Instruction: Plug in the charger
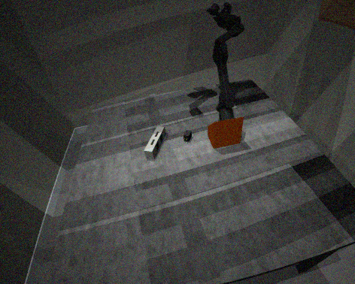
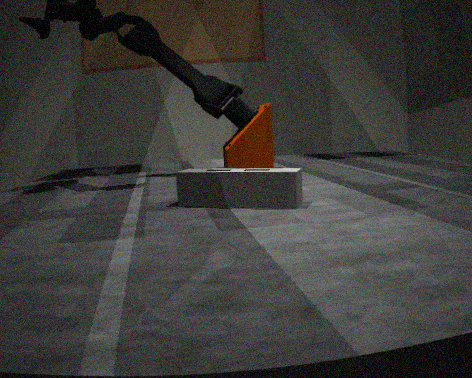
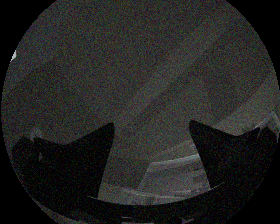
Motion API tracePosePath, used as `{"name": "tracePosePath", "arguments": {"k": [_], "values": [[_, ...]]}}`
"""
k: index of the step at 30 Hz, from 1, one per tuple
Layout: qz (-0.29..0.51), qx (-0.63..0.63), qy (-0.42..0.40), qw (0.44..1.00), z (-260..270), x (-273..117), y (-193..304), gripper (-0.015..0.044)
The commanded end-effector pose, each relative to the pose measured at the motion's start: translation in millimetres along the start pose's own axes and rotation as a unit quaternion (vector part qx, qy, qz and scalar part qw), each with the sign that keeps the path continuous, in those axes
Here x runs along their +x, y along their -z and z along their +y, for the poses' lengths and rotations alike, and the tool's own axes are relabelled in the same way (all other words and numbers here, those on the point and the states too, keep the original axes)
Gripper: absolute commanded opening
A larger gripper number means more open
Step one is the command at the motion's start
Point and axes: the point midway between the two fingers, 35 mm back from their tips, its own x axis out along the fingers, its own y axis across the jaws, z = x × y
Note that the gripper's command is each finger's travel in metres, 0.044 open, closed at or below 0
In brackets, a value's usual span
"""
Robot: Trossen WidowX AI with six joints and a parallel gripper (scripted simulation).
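The white power strip (image 1: 149,153) (image 2: 240,190) lies on the table with two dark outlets in its top face. The charger (image 1: 187,136) is a small dark block on the table, between the strip and the orange arm base in the top view. Its prongs cannot be made out, and it does not show in the exterior view or the wrist view. My gripper (image 1: 219,8) (image 3: 153,126) is open and empty. It is raised high above the table, far from the charger and the strip, and is at the upper left in the exterior view.
The orange arm base (image 1: 226,133) (image 2: 254,150) stands on the table (image 1: 124,248) (image 2: 190,300), beside the charger. An orange-brown panel (image 2: 220,35) is in the background. The picture is dim and grainy, with shadows of the arm on the table.
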Motion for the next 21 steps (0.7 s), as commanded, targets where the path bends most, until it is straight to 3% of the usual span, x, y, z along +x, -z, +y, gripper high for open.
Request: {"name": "tracePosePath", "arguments": {"k": [1,21], "values": [[0.0,0.0,0.0,1.0,0,0,0,0.0426],[-0.056,0.045,-0.026,0.997,-29,15,3,0.044]]}}
